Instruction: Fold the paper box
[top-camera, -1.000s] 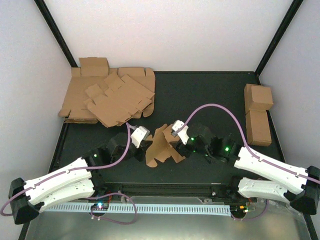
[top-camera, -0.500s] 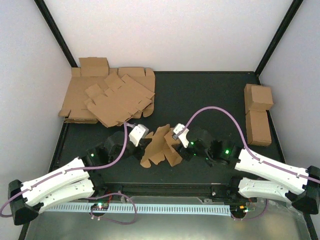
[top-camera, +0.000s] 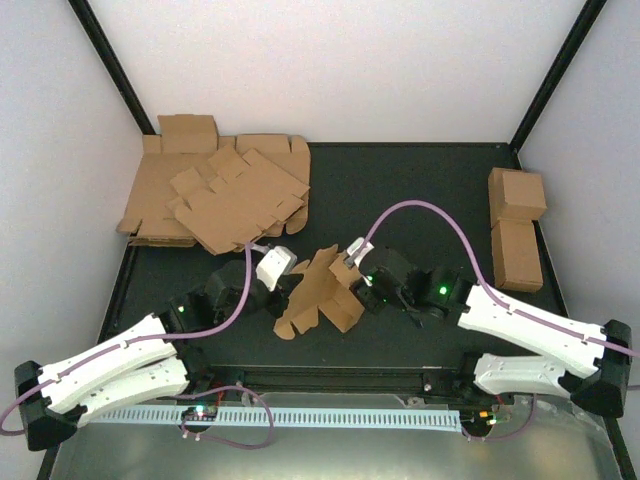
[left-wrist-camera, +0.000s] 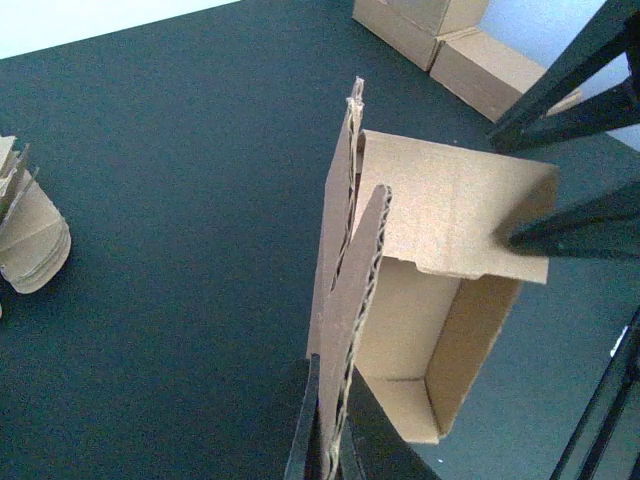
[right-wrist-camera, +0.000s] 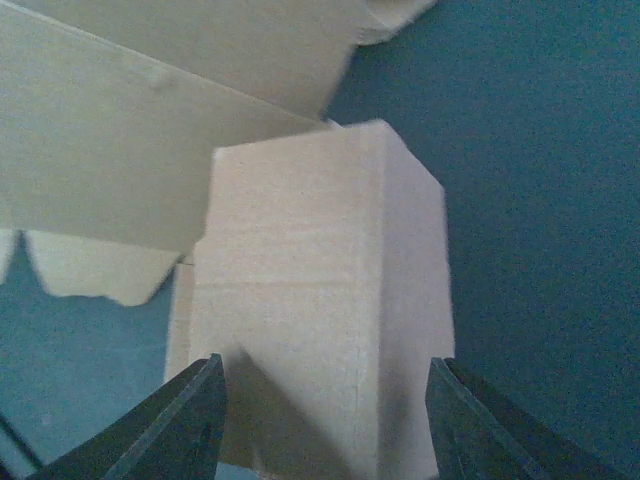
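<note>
Brown corrugated sheet, the paper box, sits half-formed near the middle of the black bench, between the two arms and closer to the near edge than the far one. Flaps stick out at several angles, and part of it already forms a corner.

Left claw: jaws closed down on the edge of one upright flap. The fluted edge runs straight up from between the fingers. In the overhead view this claw meets the box from its left side.

Right claw: jaws partly apart, one finger on each side of a folded, block-like section of the box. The cardboard fills the gap between them. Cannot tell whether the pads press on it or only flank it. From overhead this claw comes in at the right side of the box, near the top.

Left wrist view: one end wall and a side wall stand up around a floor panel.

Stack of flat blanks lies at the far left corner. Two closed cartons are at the right edge, well apart from the work.
</note>
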